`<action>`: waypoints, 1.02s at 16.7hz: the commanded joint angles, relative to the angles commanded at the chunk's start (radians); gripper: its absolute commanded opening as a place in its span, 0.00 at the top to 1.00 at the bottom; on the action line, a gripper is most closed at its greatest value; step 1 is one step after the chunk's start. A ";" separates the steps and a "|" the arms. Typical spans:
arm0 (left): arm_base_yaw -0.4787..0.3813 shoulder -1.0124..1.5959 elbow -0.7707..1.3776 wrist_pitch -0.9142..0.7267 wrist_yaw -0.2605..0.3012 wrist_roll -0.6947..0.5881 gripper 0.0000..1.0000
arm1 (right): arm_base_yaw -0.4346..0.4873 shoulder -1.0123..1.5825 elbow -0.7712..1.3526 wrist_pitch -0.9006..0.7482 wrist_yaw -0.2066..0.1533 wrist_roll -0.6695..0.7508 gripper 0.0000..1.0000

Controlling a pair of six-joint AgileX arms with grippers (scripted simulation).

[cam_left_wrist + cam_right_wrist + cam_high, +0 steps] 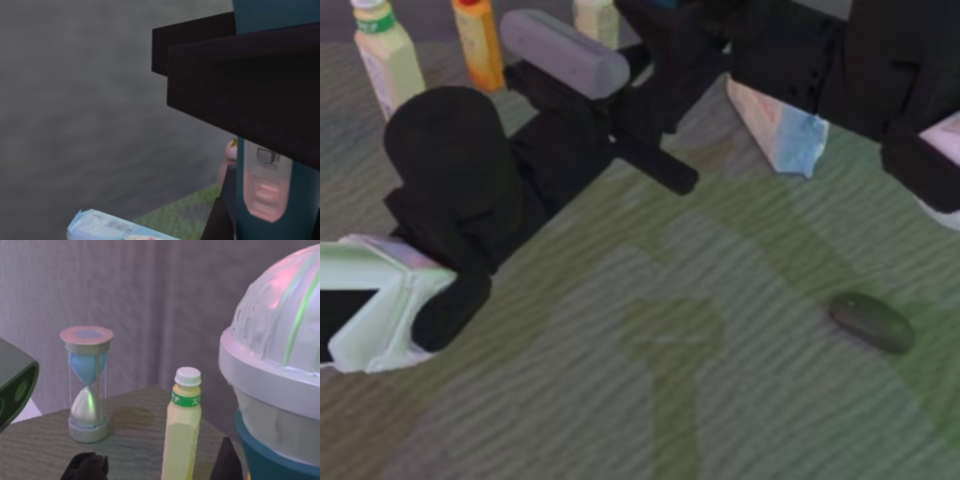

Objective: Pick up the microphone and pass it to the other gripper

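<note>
The microphone (272, 195) is held up in the air. Its dark-teal handle with the pale switch strip fills the left wrist view. My left gripper (235, 225) is shut on the handle, with one black finger (217, 222) against its side. Two black fingers (245, 100) of the right gripper cross the upper handle. In the right wrist view the ribbed white-silver head (280, 335) looms close. My right gripper (156, 462) stands open, one fingertip (225, 457) beside the teal collar. In the top view both arms meet at the top centre (660, 90) and hide the microphone.
A dark grey oval mouse (872, 322) lies at the right. A white-and-blue packet (782, 128) stands at the back. Along the back left are a pale yellow bottle (385, 55), an orange bottle (480, 42) and a blue sandglass (87, 385).
</note>
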 joint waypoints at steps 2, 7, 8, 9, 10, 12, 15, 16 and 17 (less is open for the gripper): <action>0.000 0.000 0.000 0.000 0.000 0.000 1.00 | 0.000 0.000 0.000 0.000 0.000 0.000 1.00; 0.000 0.000 0.000 0.000 0.000 0.000 0.92 | 0.000 0.000 0.000 0.000 0.000 0.000 1.00; 0.000 0.000 0.000 0.000 0.000 0.000 0.85 | 0.000 0.000 0.000 0.000 0.000 0.000 1.00; 0.000 0.000 0.000 0.000 0.000 0.000 0.77 | 0.000 0.000 0.000 0.000 0.000 0.000 1.00; 0.000 0.000 0.000 0.000 0.000 0.000 0.70 | 0.000 0.000 0.000 0.000 0.000 0.000 1.00; 0.000 0.000 0.000 0.000 0.000 0.000 0.55 | 0.000 0.000 0.000 0.000 0.000 0.000 1.00; 0.000 0.000 0.000 0.000 0.000 0.000 0.32 | 0.000 0.000 0.000 0.000 0.000 0.000 1.00; 0.000 0.000 0.000 0.000 0.000 0.000 0.25 | 0.000 0.000 0.000 0.000 0.000 0.000 1.00; 0.000 0.000 0.000 0.000 0.000 0.000 0.17 | 0.000 0.000 0.000 0.000 0.000 0.000 1.00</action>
